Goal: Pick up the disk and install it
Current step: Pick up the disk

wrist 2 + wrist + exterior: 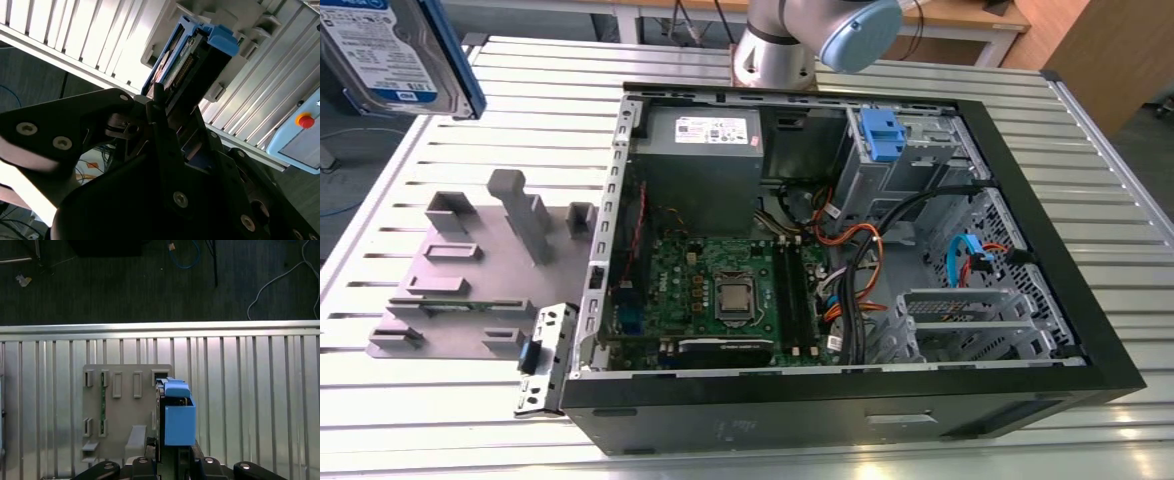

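Holding: disk, silver body with a blue-and-white label and a blue bracket along its edges.
Location: aloft, clear of the table, at the exterior view's upper left.
Hand: clamped on the disk's near end, with a finger on either side, as both wrist views show.
Long axis: runs straight out from the hand, away from the fingers. The first wrist view shows the disk carried on edge.
Beneath: grey fixture plate. The disk hangs over the plate's edge region, apart from it.
Open computer case: well apart, toward the exterior view's right of the disk, interior exposed.
Judgement: pick-up done, installation not yet done. The case lies across the table from the held disk.
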Available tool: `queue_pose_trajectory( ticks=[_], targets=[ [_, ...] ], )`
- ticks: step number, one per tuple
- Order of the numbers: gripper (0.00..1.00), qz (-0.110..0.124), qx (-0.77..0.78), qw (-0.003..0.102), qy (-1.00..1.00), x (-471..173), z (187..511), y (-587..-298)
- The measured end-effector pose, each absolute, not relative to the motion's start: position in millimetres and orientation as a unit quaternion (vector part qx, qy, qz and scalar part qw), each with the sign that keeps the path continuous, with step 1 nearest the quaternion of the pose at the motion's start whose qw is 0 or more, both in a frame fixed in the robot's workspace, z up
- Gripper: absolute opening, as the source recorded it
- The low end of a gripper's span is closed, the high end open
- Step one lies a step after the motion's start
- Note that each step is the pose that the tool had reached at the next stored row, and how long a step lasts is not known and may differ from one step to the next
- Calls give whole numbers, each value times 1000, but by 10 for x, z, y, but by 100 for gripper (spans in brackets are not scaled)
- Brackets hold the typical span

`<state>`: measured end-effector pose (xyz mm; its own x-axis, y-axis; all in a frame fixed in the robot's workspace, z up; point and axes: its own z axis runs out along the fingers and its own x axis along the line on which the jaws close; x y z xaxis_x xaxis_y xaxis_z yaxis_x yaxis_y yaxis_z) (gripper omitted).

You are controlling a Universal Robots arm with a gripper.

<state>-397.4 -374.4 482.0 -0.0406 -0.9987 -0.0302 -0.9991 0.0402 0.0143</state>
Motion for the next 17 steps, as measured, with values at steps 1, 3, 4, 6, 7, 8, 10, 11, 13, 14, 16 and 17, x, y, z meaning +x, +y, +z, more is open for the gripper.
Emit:
queue_pose_trajectory(
  ticks=[1, 3, 4, 6, 7, 8, 10, 11, 13, 14, 16, 17],
  targets=[
    [35, 16, -693, 6, 721, -3974, 4821, -3744],
    [35, 16, -693, 6, 721, -3974, 4821, -3744],
    [35, 16, -693, 6, 721, -3974, 4821, -3744],
    [35, 16, -693, 6, 721, -3974, 4822, -3744],
    [35, 16, -693, 6, 721, -3974, 4823, -3744],
    [35, 16, -693, 6, 721, -3974, 4823, -3744],
    [35, 16, -693, 6, 721, -3973, 4823, -3744],
    [35, 16, -693, 6, 721, -3970, 4823, -3744],
    [35, 16, -693, 6, 721, -3957, 4823, -3744],
    [35, 16, -693, 6, 721, -3950, 4823, -3744],
    [35, 16, -693, 6, 721, -3931, 4823, -3744],
    [35, 16, -693, 6, 721, -3922, 4823, -3744]
  ],
)
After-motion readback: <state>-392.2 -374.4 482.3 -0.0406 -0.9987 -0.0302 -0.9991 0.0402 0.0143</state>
